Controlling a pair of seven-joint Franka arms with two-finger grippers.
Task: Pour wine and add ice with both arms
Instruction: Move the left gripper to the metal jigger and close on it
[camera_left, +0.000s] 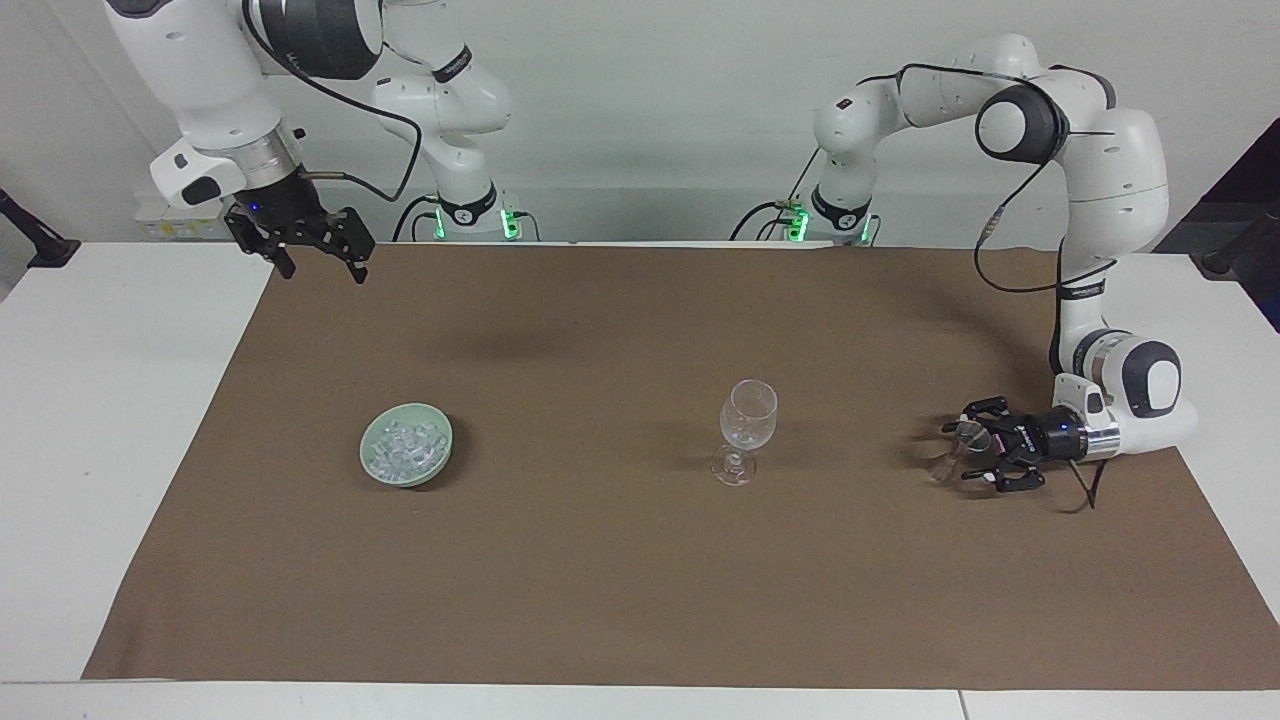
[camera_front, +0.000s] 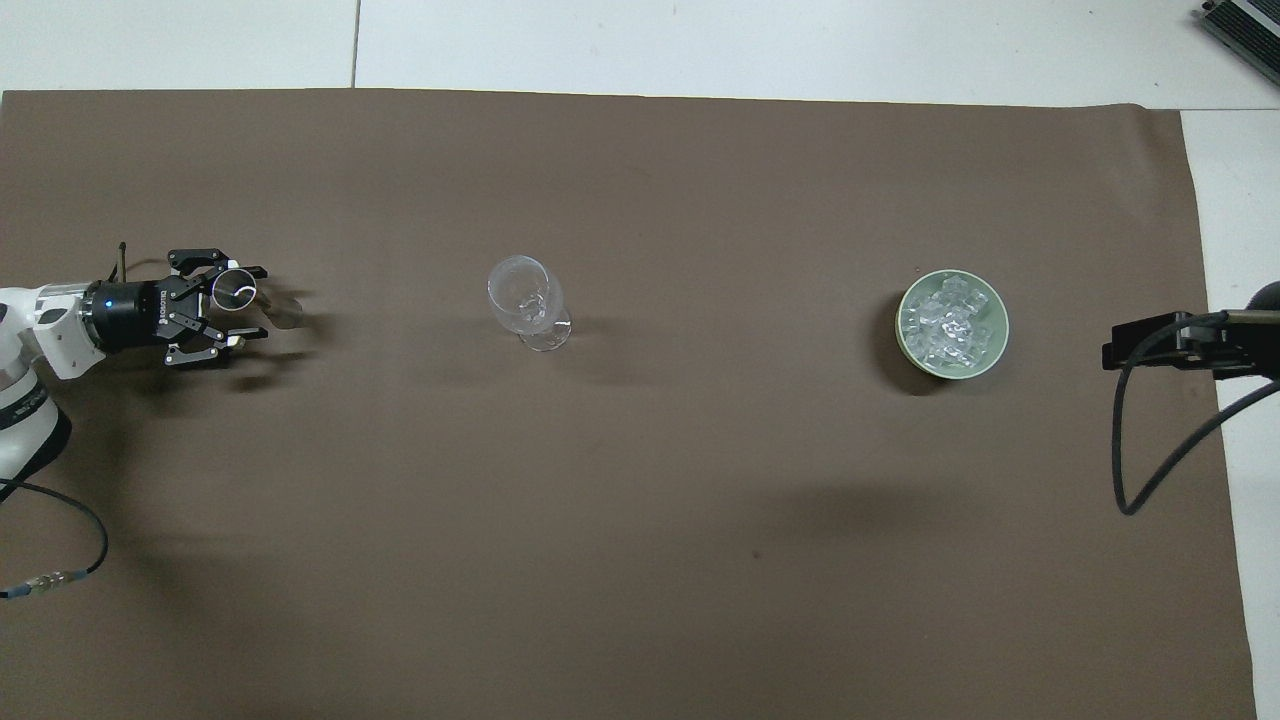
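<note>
The right gripper (camera_left: 318, 262) hangs high over the brown mat's (camera_left: 620, 580) right edge, fingers spread and empty; overhead, only part of it shows. Farther in, the ice (camera_left: 404, 450) heaps in a green bowl (camera_left: 372, 462). The stemmed glass (camera_left: 748, 416) stands mid-mat. The left gripper (camera_left: 960, 452) lies low around 1 small clear vessel (camera_front: 234, 290), hard to make out; whether the fingers grip it, I cannot tell.

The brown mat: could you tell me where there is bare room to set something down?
Free: the mat between the ice bowl and the stemmed glass, and nearer the robots than both. Crowded: the left arm's end, where the left gripper surrounds a small glass. The right gripper hangs over the mat's right edge.
</note>
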